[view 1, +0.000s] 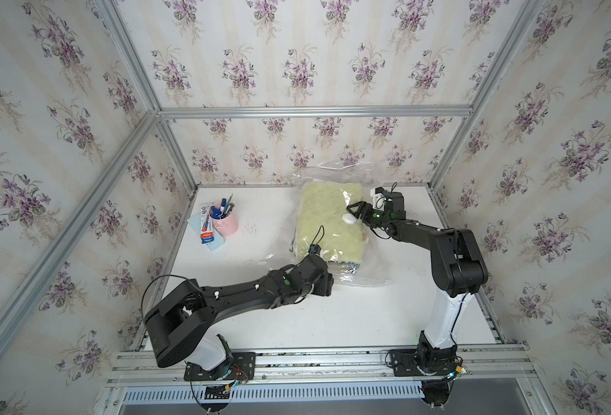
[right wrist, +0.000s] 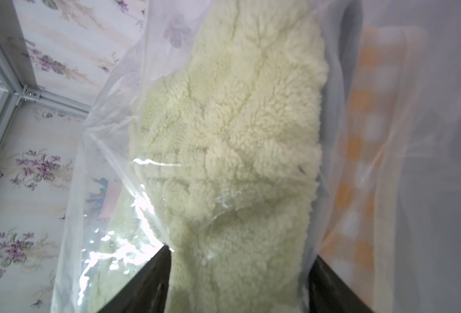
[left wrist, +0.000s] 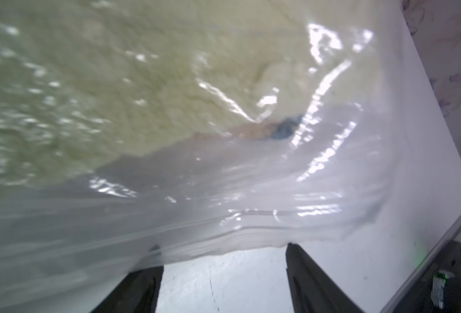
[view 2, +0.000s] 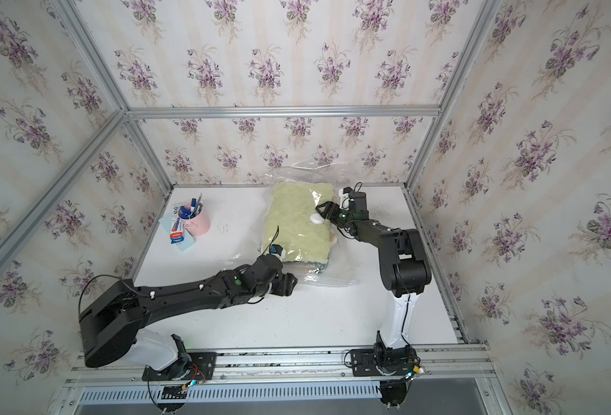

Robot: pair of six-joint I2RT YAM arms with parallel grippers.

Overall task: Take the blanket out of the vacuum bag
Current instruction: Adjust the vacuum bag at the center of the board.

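The vacuum bag (view 1: 363, 277) (view 2: 332, 278) lies on the white table (view 1: 332, 323) from the centre out toward 12 o'clock. Its far end of clear plastic rises against the back wall. The pale yellow-green fleece blanket (view 1: 327, 222) (view 2: 296, 222) is folded inside it and fills most of it. Only the 6 o'clock end is flat, empty film. The round white valve disc (view 1: 350, 218) (view 2: 316, 218) sits on the bag's upper face at its 3 o'clock side. The right gripper (right wrist: 241, 253) is at that same 3 o'clock edge, just beside the disc. In the right wrist view its jaws stand wide, with the bag-wrapped thickness of the blanket filling the gap between them. Whether they squeeze it or only straddle it cannot be told. An orange checked fabric shows through the plastic beside the fleece. The left gripper (left wrist: 222, 246) is at the bag's 6 o'clock end, near the 7 o'clock corner. Its jaws are apart and clamp nothing. The zip-seal edge (left wrist: 223, 233) runs across just ahead of them, one fingertip veiled by the film and the other at the film's rim. That view is blurred. At about 10 o'clock on the table, well apart from the bag, a pink cup (view 1: 226, 223) (view 2: 198, 222) of pens stands on some blue printed packets (view 1: 207, 231).
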